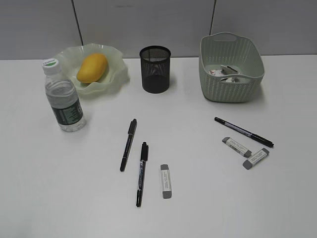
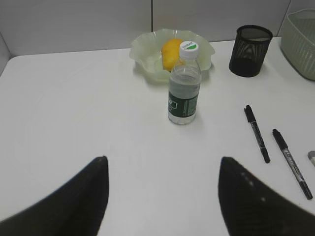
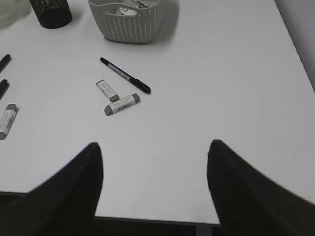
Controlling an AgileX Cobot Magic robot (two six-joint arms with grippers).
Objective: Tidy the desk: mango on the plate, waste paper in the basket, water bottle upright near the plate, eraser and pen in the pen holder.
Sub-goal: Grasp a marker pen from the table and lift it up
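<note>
Left pincer (image 2: pixel 160 196) and right pincer (image 3: pixel 152 187) hover spread wide, holding nothing.

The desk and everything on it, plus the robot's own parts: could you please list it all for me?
desk: one, white, under everything.
plate: one, pale green, back left.
mango: one, yellow-orange, on the plate.
water bottle: one, clear with green label, upright in front of the plate.
pen holder: one, black mesh, back middle.
basket: one, pale green, back right.
waste paper: white scraps, inside the basket.
pens: three, black; two in the middle, one right.
erasers: three, grey and white; one in the middle, two right.
left gripper: one, black, open, above the near left desk.
right gripper: one, black, open, above the near right edge.
</note>
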